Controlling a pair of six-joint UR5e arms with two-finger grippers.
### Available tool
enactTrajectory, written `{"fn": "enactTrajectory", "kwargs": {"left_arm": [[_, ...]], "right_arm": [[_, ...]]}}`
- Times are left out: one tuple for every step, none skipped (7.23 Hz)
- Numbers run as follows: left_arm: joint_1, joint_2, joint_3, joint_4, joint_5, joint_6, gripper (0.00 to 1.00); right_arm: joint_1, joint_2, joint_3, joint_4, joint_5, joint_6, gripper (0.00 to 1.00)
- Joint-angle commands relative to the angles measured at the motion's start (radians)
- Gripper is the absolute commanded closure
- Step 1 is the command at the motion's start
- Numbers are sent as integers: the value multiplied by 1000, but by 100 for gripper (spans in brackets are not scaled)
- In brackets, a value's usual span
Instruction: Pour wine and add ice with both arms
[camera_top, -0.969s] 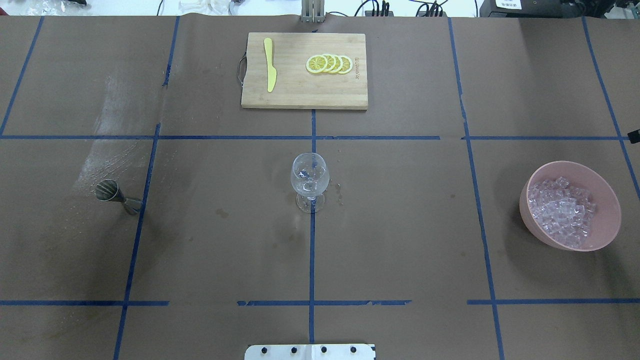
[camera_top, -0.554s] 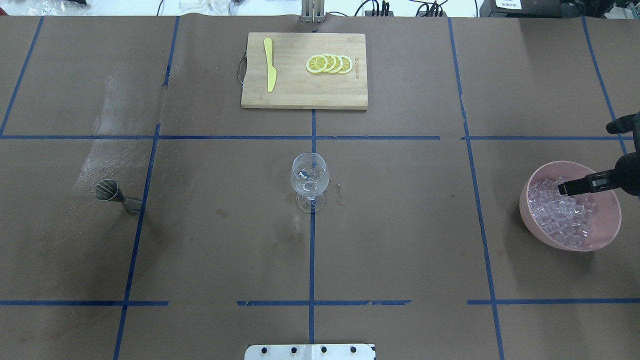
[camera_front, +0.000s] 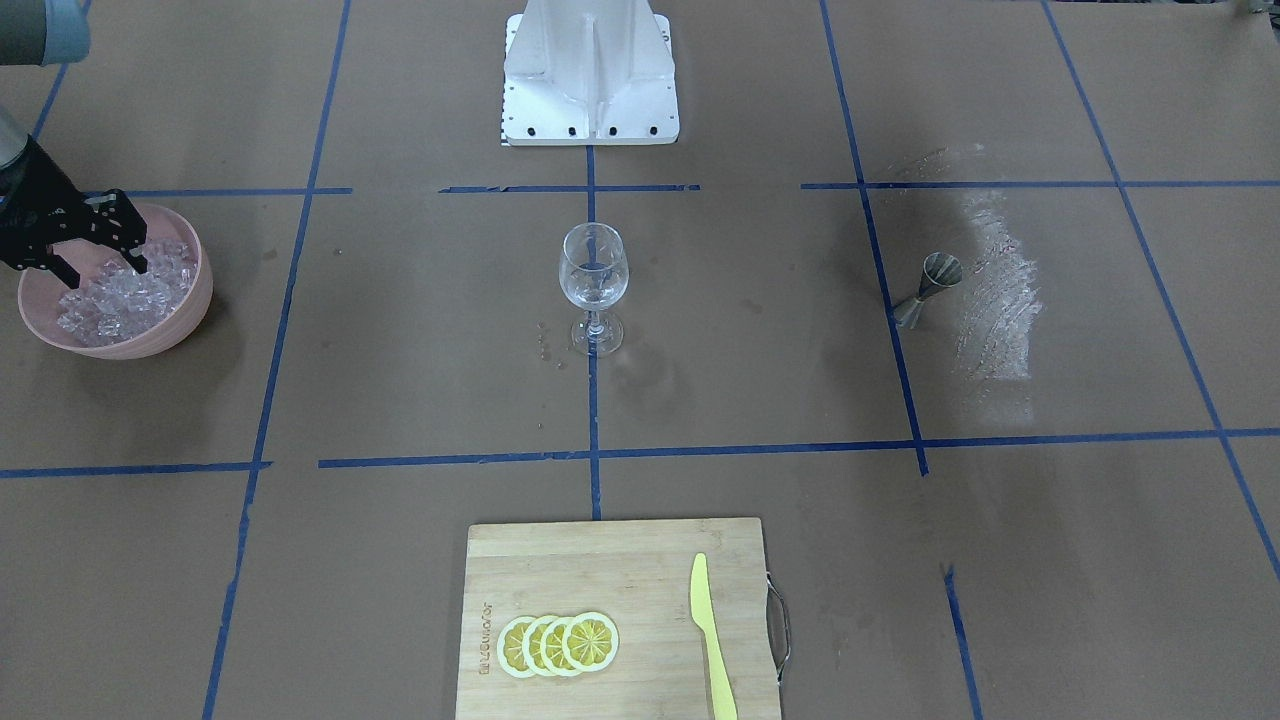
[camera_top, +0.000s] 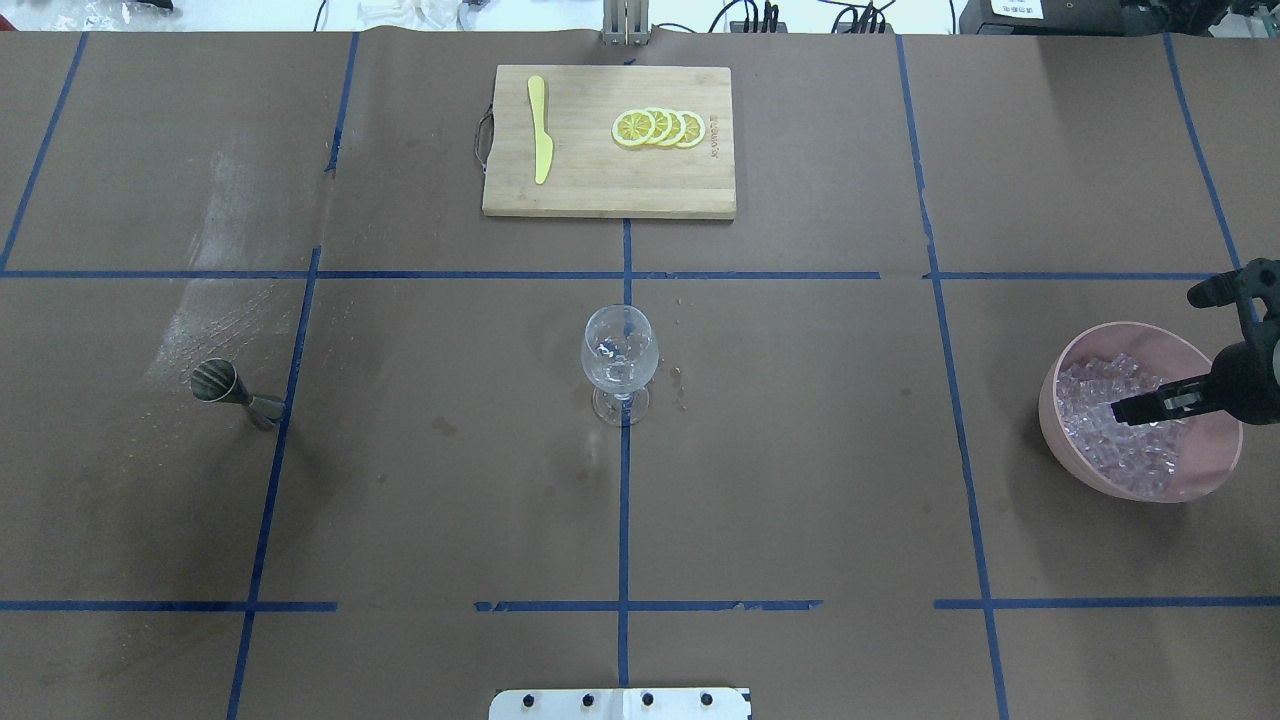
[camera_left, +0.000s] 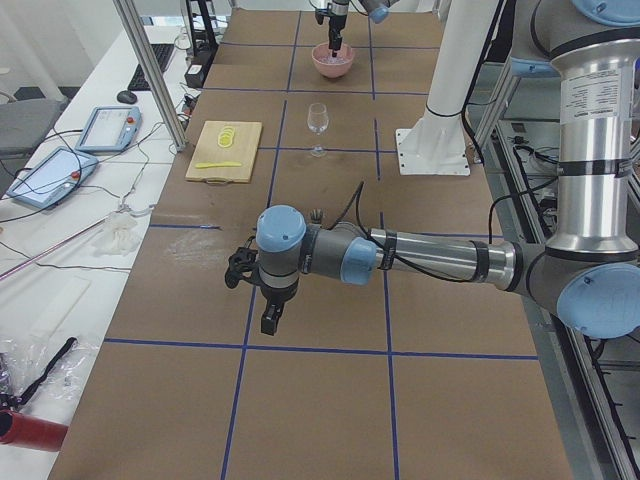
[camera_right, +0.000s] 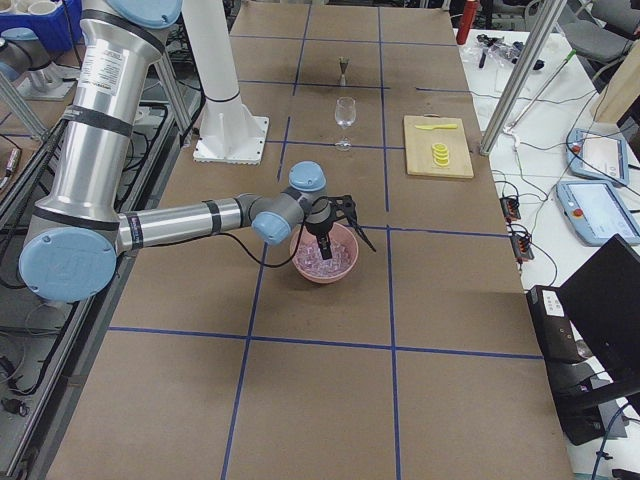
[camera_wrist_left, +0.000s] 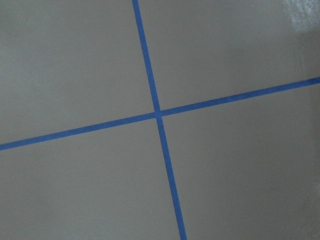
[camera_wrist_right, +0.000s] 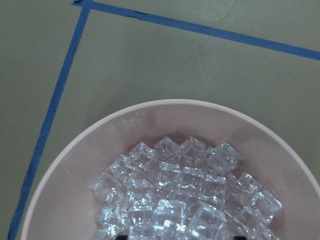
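Dozens of small ice chunks lay heaped in the pink bowl directly under the right fingers, spread apart, and they looked light and slick, likely best pinched across one cube's flat faces, while whether the left fingers were apart couldn't be told.

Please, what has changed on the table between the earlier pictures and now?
The right end effector came in from the table's right edge, over the pink bowl. It then shifted a little toward the robot, and its tips are now close to the ice. It is open and has not taken hold of anything. The glass, the measuring cup, the cutting board and the bowl stayed in place.
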Motion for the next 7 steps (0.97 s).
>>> {"fn": "enactTrajectory", "kwargs": {"left_arm": [[0,0,1,-1,0,1,0],[2,0,1,-1,0,1,0],[2,0,1,-1,0,0,0],[2,0,1,-1,0,0,0],[2,0,1,-1,0,1,0],[2,0,1,-1,0,1,0],[2,0,1,-1,0,1,0]], "right_arm": [[-19,5,-9,0,-10,0,31],[-22,5,-10,0,-10,0,32],[-27,5,-12,0,-10,-1,34],[-33,7,-18,0,-12,-8,38],[-38,7,-21,0,-25,-11,58],[-38,5,-23,-1,-27,-17,91],[-38,7,-18,-1,-25,-30,100]]}}
